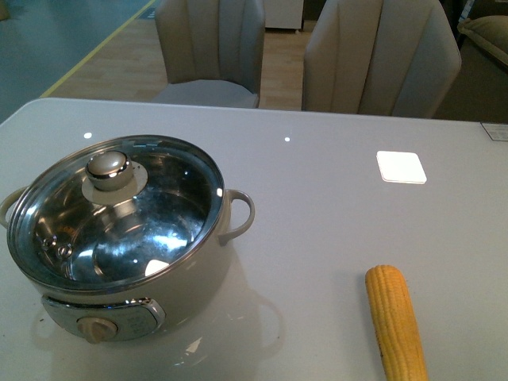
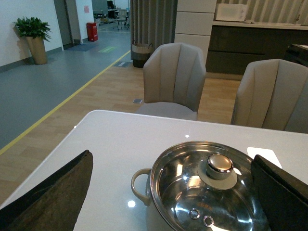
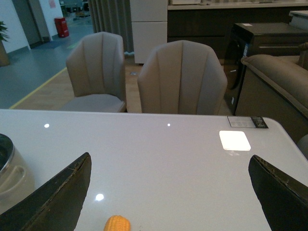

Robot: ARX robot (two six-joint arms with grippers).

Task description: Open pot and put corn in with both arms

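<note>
Front: pot (image 1: pixel 190 278) is sitting left on tabletop (image 1: pixel 333 198), glass lid (image 1: pixel 159 214) closing it, steel interior showing through; corn (image 1: pixel 394 321) is lying well right of it. Left wrist: left end effector (image 2: pixel 171 156) is hanging spread, facing lid. Right wrist: right end effector (image 3: pixel 169 158) is hanging spread high above tabletop.

The corn (image 1: pixel 394 321) runs off the front view's lower edge, so we lose its near end; the right wrist view catches only its tip. The pot (image 1: pixel 119 230) loses part of its left handle at the front view's edge, and we get a mere sliver of it in the right wrist view. Of the left gripper (image 2: pixel 172 158) and right gripper (image 3: pixel 169 157) we see only fingers, cut by the edges. We cannot read the label (image 3: pixel 247 121).
</note>
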